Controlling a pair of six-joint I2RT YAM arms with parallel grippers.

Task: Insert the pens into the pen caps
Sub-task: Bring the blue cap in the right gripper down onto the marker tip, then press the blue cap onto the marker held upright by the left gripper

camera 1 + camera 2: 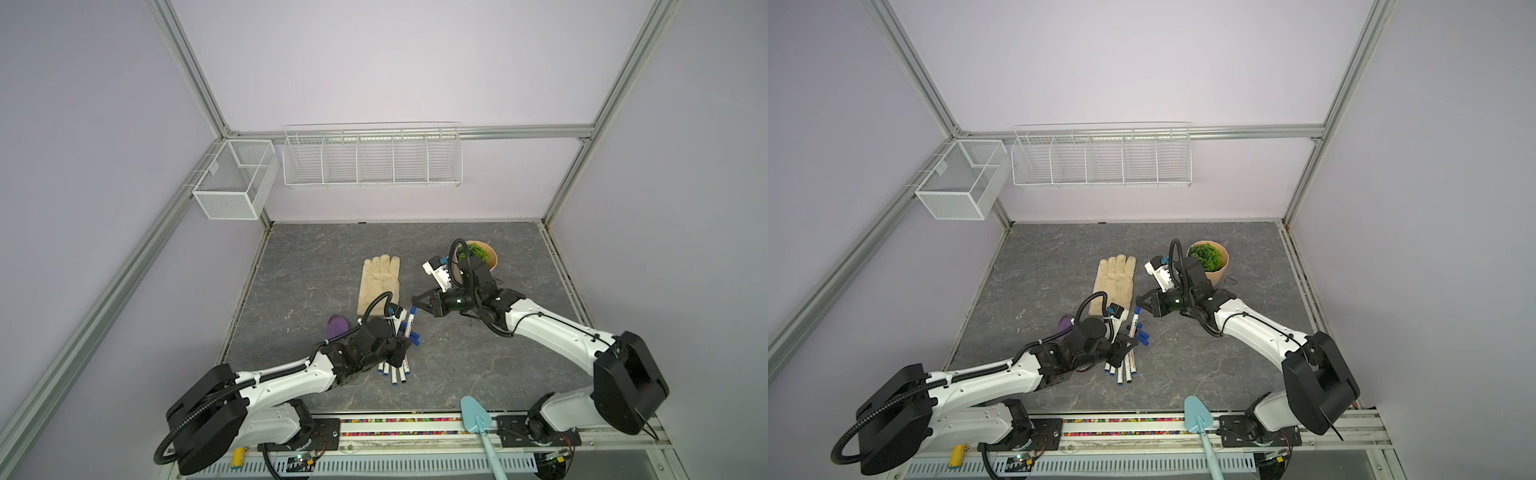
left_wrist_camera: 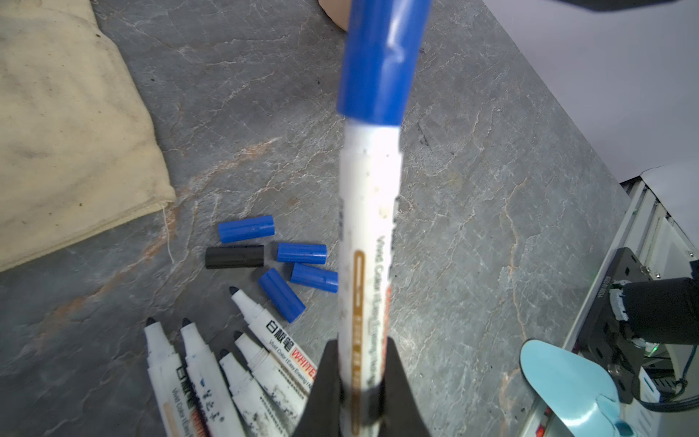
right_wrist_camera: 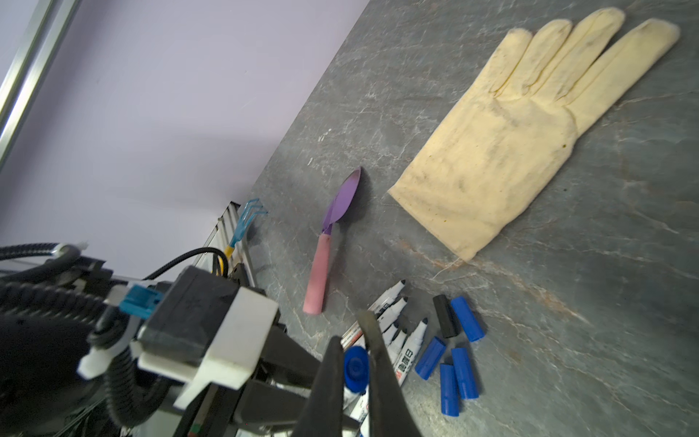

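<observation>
Grey marbled counter (image 1: 457,365), lilac walls (image 1: 374,62), wire baskets (image 1: 372,158) on the back wall. Left claw (image 2: 361,352) clamped on a blue-capped pen (image 2: 368,196) over the pile. Right claw (image 1: 417,306) near-closed at its cap end, grip unclear. Wrist views show five loose caps (image 2: 281,295) beside uncapped pens (image 2: 261,329); only the right wrist view shows the whole trowel (image 3: 321,265).

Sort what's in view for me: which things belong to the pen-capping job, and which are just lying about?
Job: the capped pen, five uncapped pens, four loose blue caps, one black cap.

Lying about: glove, purple trowel, potted plant, light blue spade, small blue rake, wire baskets on the wall.
</observation>
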